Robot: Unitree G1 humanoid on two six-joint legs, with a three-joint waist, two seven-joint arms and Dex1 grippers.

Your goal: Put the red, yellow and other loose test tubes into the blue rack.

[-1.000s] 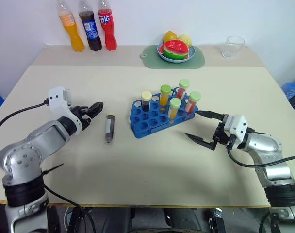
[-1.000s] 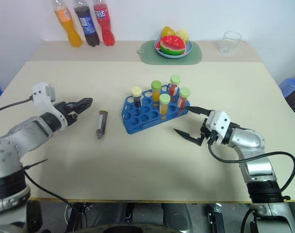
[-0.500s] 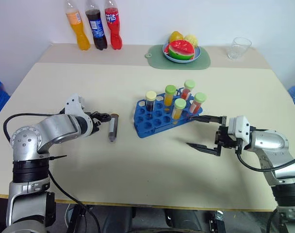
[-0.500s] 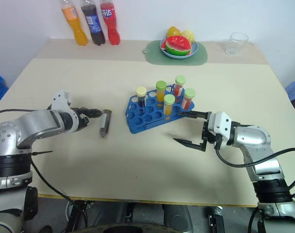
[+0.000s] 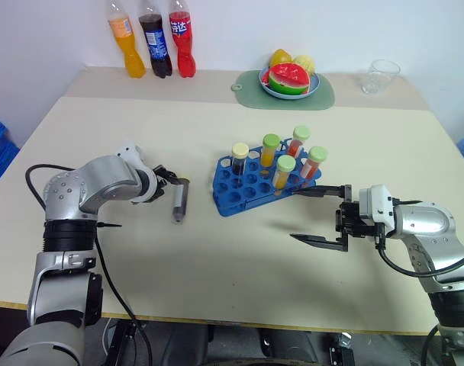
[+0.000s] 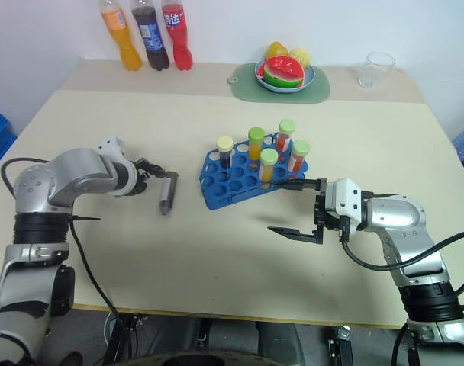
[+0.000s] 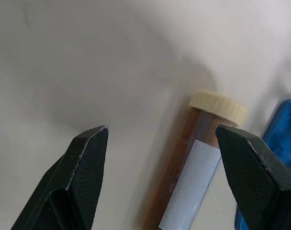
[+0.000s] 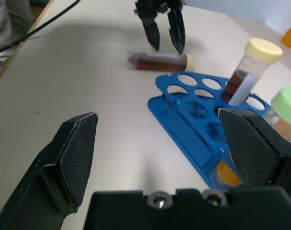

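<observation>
One loose test tube (image 5: 178, 204), dark grey-brown with a tan cap and white label, lies flat on the table left of the blue rack (image 5: 247, 187). My left gripper (image 5: 175, 180) points down over its capped end, open. In the left wrist view the test tube (image 7: 198, 158) lies between the spread fingers, nearer one of them. The blue rack holds several capped tubes upright, orange, red and dark. My right gripper (image 5: 295, 215) hovers open just right of the rack's near corner, with nothing between its fingers.
Three soda bottles (image 5: 152, 46) stand at the back left. A green mat with a fruit plate (image 5: 289, 80) and a clear cup (image 5: 381, 76) sit along the back. Bare table lies in front of the rack and between the arms.
The camera has shifted. My left gripper lowered and tipped down over the lying tube's cap. My right gripper drew back a little from the rack.
</observation>
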